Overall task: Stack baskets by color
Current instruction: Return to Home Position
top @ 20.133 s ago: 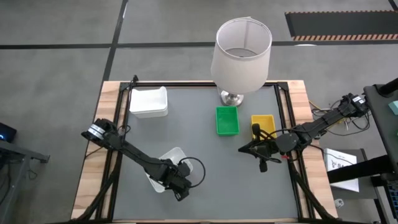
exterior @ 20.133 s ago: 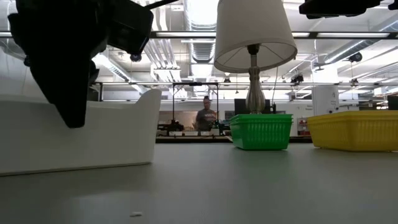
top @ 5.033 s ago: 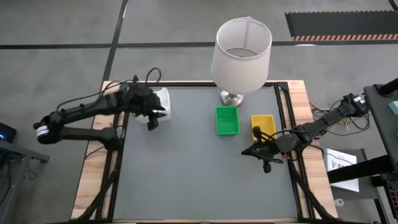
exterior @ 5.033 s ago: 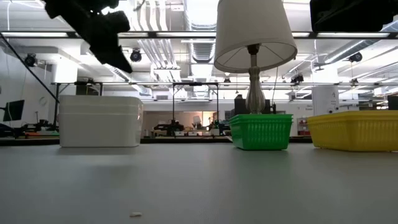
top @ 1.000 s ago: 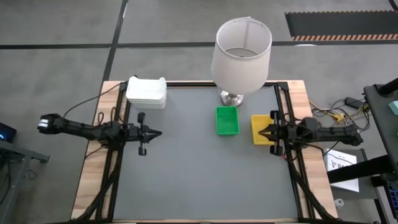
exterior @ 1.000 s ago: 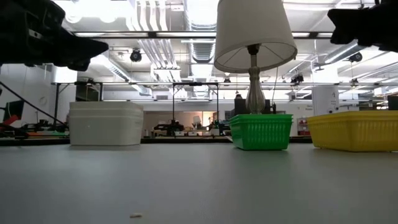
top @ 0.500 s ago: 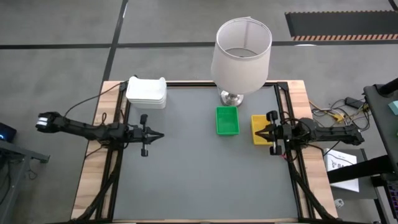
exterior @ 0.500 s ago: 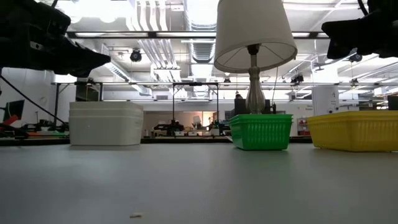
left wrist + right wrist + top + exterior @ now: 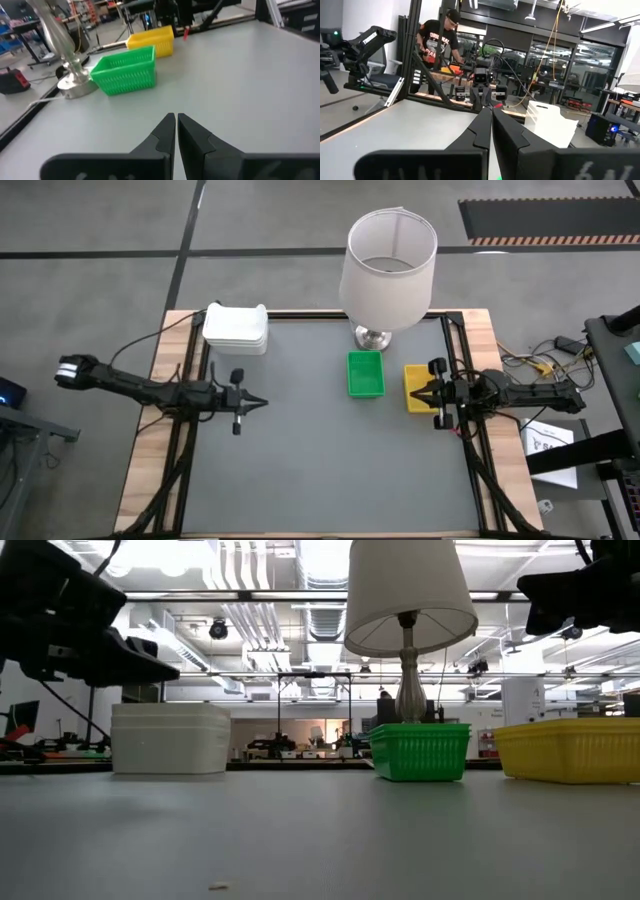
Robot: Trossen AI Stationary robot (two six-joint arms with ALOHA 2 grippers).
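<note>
Only partial white lettering on person's shirt [image 9: 436, 44], begins "ORIGI", rest unreadable. No other legible text.

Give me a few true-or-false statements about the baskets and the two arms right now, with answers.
1. The white baskets stand in one pile on the left arm's side of the table. True.
2. The green basket sits on top of the yellow basket. False: they stand side by side on the table, apart.
3. The left gripper holds a white basket. False: it is shut and empty, over bare table.
4. The right gripper is shut, its tip above the yellow basket. True.
</note>
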